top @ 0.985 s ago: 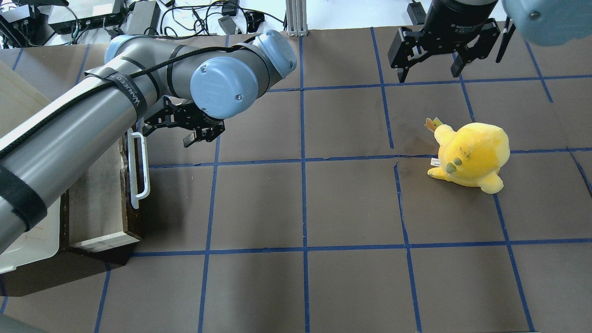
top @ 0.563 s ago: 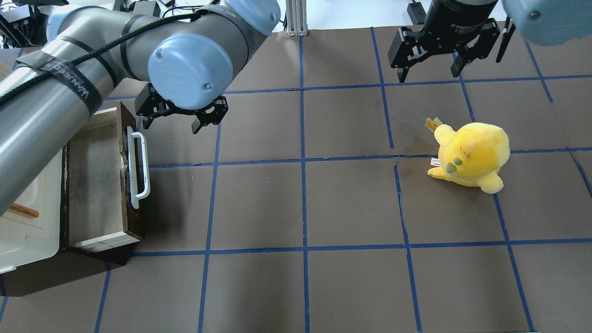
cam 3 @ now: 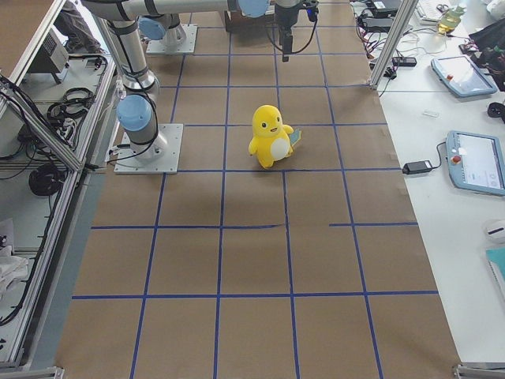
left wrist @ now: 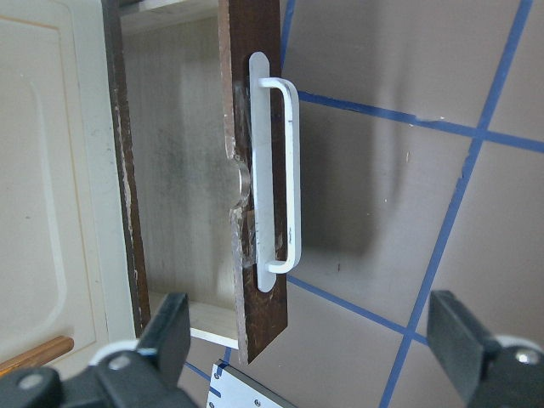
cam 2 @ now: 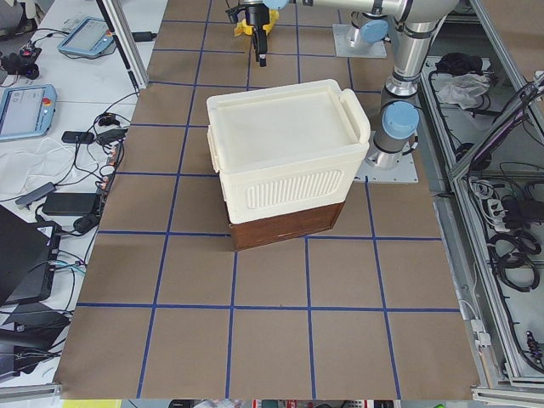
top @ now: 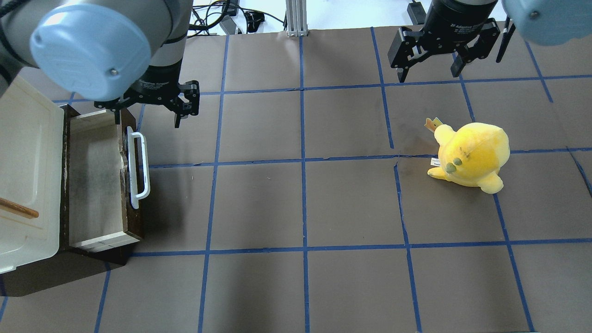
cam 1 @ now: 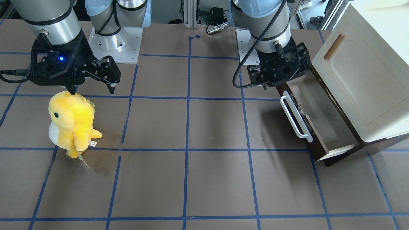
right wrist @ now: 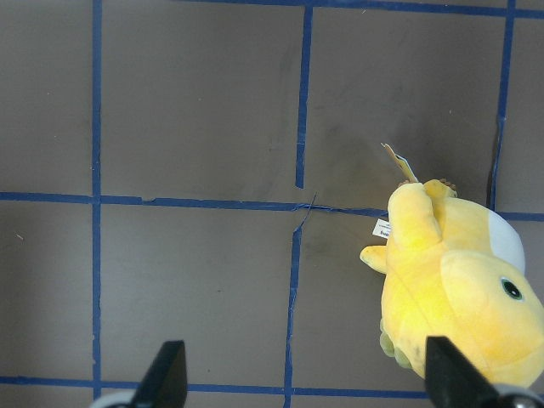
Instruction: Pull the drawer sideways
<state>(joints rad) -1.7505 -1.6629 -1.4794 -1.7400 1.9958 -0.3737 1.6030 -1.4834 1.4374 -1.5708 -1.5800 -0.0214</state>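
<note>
The left gripper (top: 149, 113) has backed off the white handle (top: 138, 169), fingers wide and empty over the far corner of the drawer (top: 95, 185) jutting from the cream cabinet (top: 27, 152), so descending here risks striking its front board, while the right gripper (top: 430, 74) hangs wide open.

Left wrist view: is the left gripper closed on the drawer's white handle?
No, the left gripper is open, with both fingers well away from the handle.

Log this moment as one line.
drawer pulled out, empty | left gripper open, clear of white handle | right gripper open, near yellow plush
</note>
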